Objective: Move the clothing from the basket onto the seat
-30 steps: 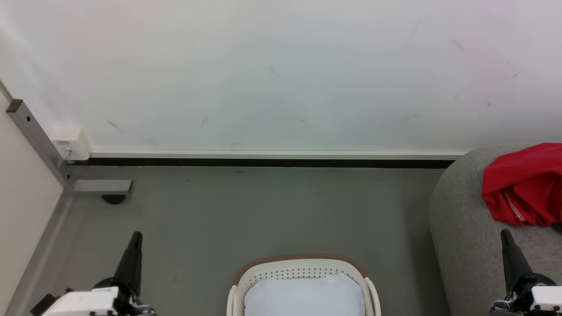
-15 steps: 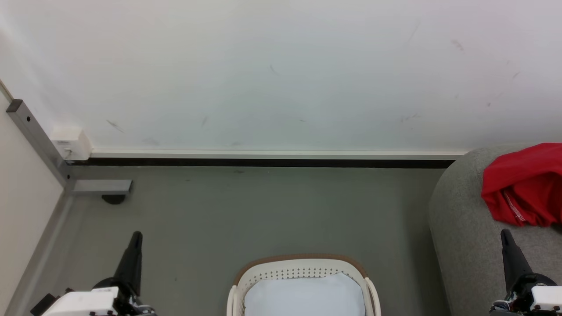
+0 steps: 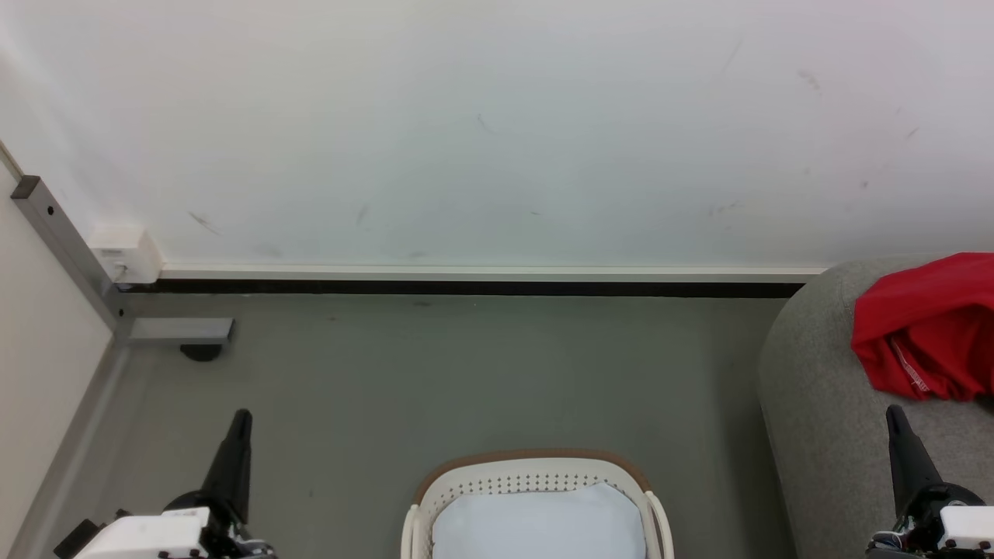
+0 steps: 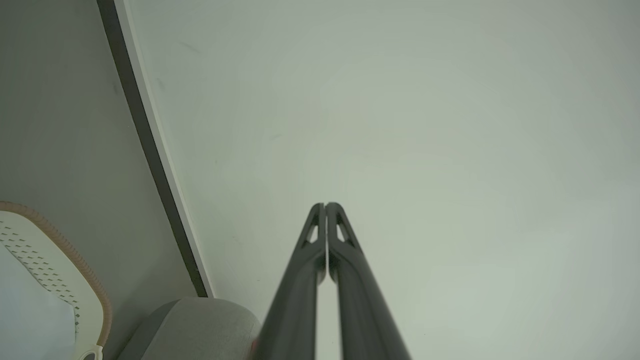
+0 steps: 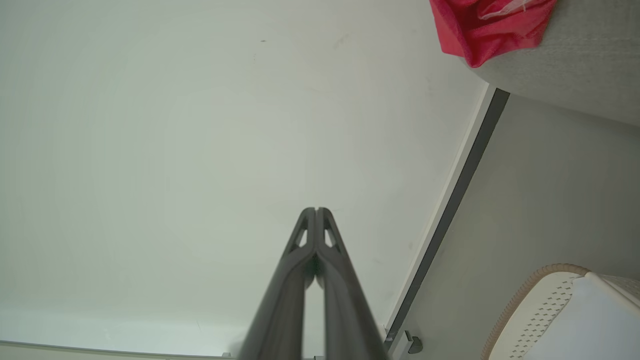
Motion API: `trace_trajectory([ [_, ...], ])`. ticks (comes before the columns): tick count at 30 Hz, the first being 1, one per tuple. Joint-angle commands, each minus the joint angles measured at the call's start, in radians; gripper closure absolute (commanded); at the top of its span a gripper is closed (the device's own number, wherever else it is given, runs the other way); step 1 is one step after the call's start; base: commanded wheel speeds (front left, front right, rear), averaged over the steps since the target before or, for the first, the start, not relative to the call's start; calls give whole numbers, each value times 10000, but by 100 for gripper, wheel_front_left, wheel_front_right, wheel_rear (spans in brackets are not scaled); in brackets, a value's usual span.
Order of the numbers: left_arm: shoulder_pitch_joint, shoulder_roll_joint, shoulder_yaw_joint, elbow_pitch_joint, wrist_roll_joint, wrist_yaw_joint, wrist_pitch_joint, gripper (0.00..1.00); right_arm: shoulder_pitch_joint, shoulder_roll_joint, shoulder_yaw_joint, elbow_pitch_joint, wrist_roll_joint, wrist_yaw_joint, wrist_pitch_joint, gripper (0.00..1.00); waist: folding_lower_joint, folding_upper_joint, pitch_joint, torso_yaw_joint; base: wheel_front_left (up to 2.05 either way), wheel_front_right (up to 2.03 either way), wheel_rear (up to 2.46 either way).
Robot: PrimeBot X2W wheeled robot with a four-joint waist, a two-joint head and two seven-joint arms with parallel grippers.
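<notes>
The red clothing [image 3: 928, 326] lies bunched on the grey seat [image 3: 823, 404] at the right edge of the head view, a narrow white-patterned strip showing in its folds. The right wrist view has the clothing [image 5: 487, 25] on the seat [image 5: 580, 60] at its top right. The white basket [image 3: 536, 481] with a tan rim stands at bottom centre, a pale lining inside it and no red fabric. My left gripper [image 3: 242, 416] is shut at the lower left over the floor. My right gripper [image 3: 893, 413] is shut at the lower right, just below the clothing. Both point at the wall, left gripper [image 4: 325, 205], right gripper [image 5: 316, 210].
A white wall [image 3: 497, 132] with a dark skirting strip closes the far side. A grey metal bracket [image 3: 74, 260] and a small white box [image 3: 126, 254] sit in the left corner. Grey floor [image 3: 466, 373] lies between the basket and the wall.
</notes>
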Motion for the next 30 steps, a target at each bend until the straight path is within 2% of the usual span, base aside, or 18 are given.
trace_trajectory([
  [1, -90, 21, 26, -39, -117, 27, 42, 100, -83, -44, 15, -9, 132, -21, -17, 100, 0, 0, 0, 0, 0, 0, 0],
  [30, -90, 21, 24, -40, -119, 27, 41, 100, -81, -84, 60, -20, 172, -21, -64, 100, 0, 0, 0, 0, 0, 0, 0],
])
